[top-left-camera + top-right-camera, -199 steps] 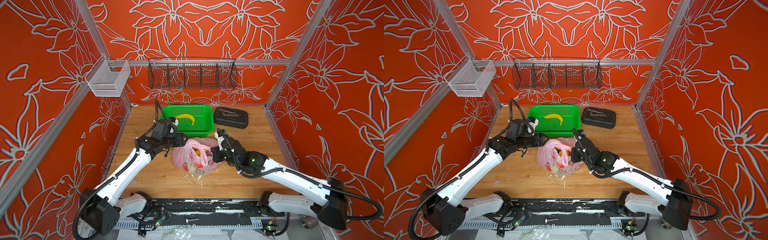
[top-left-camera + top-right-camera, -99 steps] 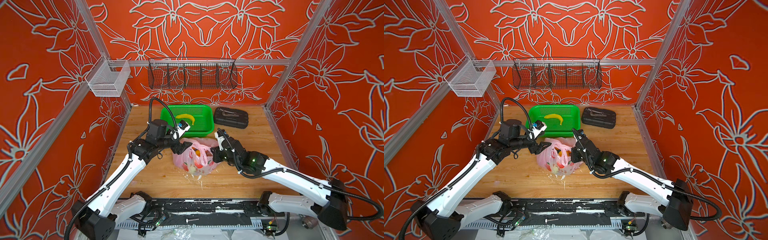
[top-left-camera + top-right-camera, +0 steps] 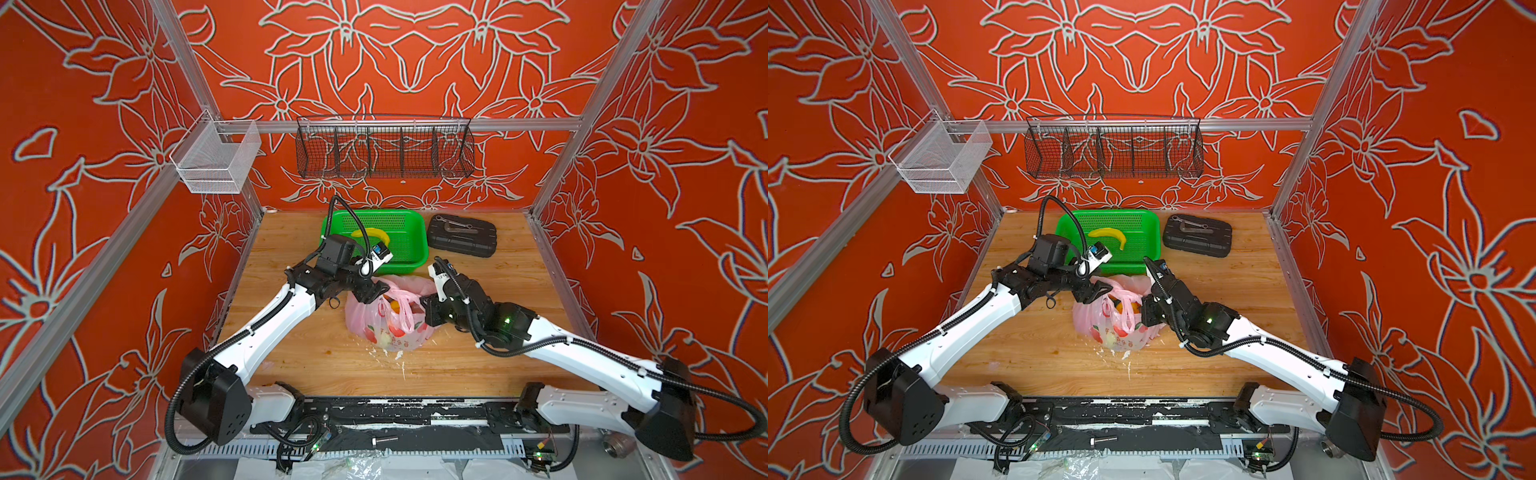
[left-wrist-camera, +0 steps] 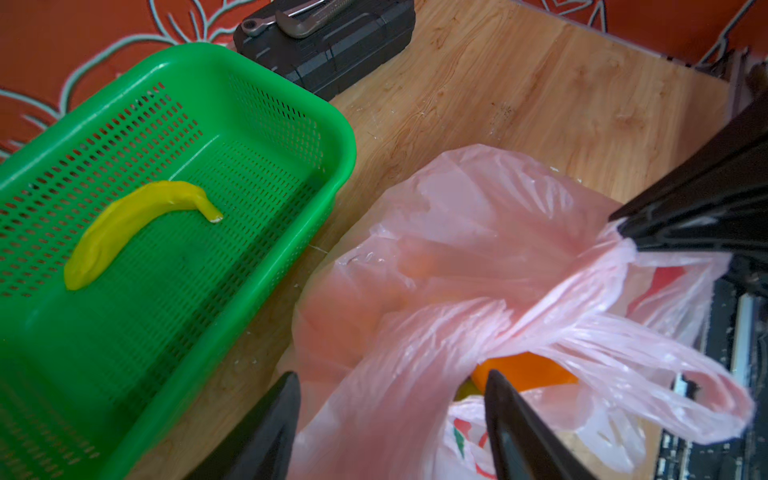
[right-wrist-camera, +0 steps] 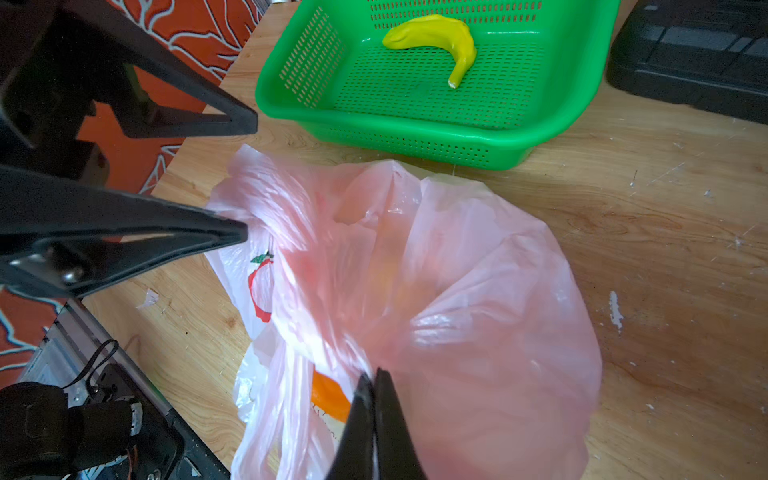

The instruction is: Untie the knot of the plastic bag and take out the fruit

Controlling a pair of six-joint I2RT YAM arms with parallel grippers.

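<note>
right gripper [image 5: 372, 380] was clamped on the pink plastic bag [image 5: 478, 291], left gripper [image 4: 391, 374] sat jaws-spread over it (orange fruit [image 4: 523, 370] showed inside).

1. Eyes on my left arm [image 3: 266, 332]: glossy white link shells with black joint blocks between them.
2. Over to the right arm [image 3: 582, 353]. Same livery, with a small green light [image 3: 506, 320] glowing on its black wrist block.
3. Ribbed black cable conduit [image 3: 168, 419] loops off each boxy black base housing [image 3: 216, 403].
4. The jaws are matte black, tapering to wedge tips, and I can see a silver screw [image 5: 71, 272] on one.
5. The white wrist camera [image 3: 380, 254] carries a blue mark.
</note>
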